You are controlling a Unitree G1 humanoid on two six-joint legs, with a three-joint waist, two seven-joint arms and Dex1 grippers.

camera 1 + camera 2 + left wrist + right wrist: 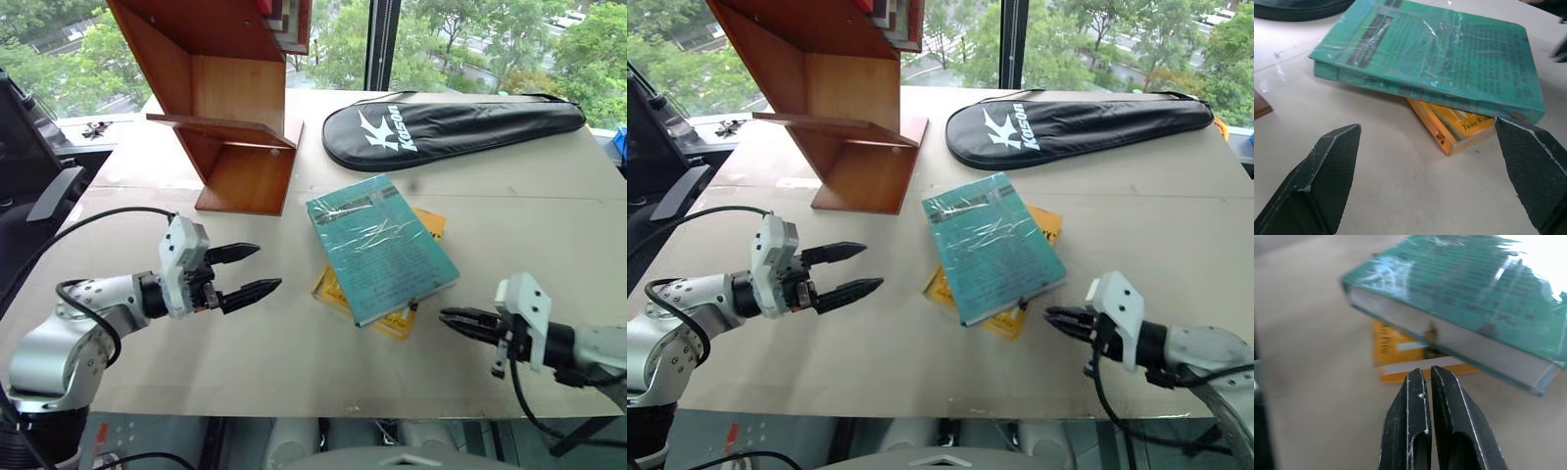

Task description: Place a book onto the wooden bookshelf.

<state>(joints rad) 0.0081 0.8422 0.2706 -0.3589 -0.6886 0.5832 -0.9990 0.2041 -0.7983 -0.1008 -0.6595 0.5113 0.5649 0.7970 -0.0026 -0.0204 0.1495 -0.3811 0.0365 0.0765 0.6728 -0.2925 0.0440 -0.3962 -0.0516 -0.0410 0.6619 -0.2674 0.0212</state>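
My left pincer (pixel 253 271) has two black, wedge-shaped fingers (pixel 1327 181) with a fine dotted texture on their inner faces and pale, worn edges. Behind them sits a white, boxy camera housing, then a black collar and a rounded silver-grey forearm. A black cable loops from that forearm up toward the housing. My right pincer (pixel 447 317) carries the same slim black fingers (pixel 1410 426), each with a slot cut near its base and light scuffs along the rims. Its white housing is angular, and a thin black cable hangs below the grey wrist.
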